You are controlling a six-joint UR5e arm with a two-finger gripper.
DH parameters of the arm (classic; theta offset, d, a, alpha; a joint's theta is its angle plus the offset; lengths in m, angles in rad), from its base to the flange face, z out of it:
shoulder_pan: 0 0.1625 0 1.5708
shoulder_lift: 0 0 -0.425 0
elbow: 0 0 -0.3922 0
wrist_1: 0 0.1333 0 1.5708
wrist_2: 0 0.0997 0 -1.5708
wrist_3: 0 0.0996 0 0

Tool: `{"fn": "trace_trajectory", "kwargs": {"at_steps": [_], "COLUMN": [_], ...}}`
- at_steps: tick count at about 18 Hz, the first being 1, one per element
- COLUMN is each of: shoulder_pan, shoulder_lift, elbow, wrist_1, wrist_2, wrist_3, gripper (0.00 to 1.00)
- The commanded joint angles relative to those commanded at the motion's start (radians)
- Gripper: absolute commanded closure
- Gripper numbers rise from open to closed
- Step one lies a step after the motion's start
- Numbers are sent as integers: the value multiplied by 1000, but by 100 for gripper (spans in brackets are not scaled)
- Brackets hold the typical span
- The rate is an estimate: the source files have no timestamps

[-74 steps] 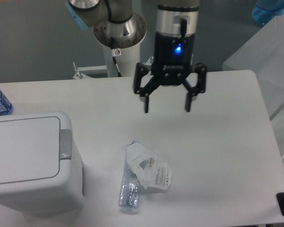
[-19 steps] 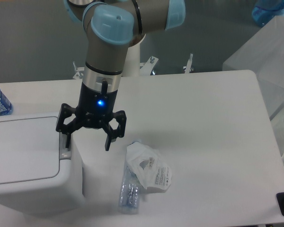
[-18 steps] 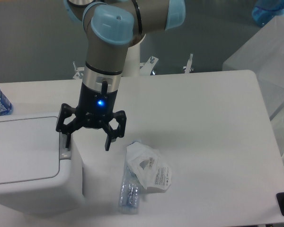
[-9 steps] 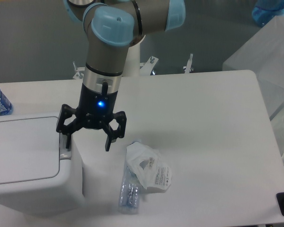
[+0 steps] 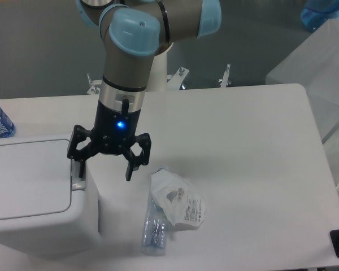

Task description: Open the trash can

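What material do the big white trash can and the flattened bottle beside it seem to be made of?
The boxy white trash can looks like moulded plastic, smooth and slightly glossy, with rounded corners and a grey push-button strip. The crushed clear bottle seems to be thin transparent plastic: it is creased, see-through, and carries a crumpled white label.

crushed bottle [image 5: 153, 240] lies just right of the trash can [image 5: 39, 195].

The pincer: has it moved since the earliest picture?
Yes. The pincer went left and down, from above the crushed bottle to the trash can button.
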Motion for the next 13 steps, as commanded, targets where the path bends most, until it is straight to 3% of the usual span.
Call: {"fn": "trace_trajectory", "kwargs": {"at_steps": [9, 13], "shoulder_pan": [0, 0], "shoulder_lift": [-3, 2], "elbow": [0, 38], "wrist_1": [-2, 9], "wrist_2": [0, -2], "wrist_3": [0, 14], "gripper": [0, 0]}}
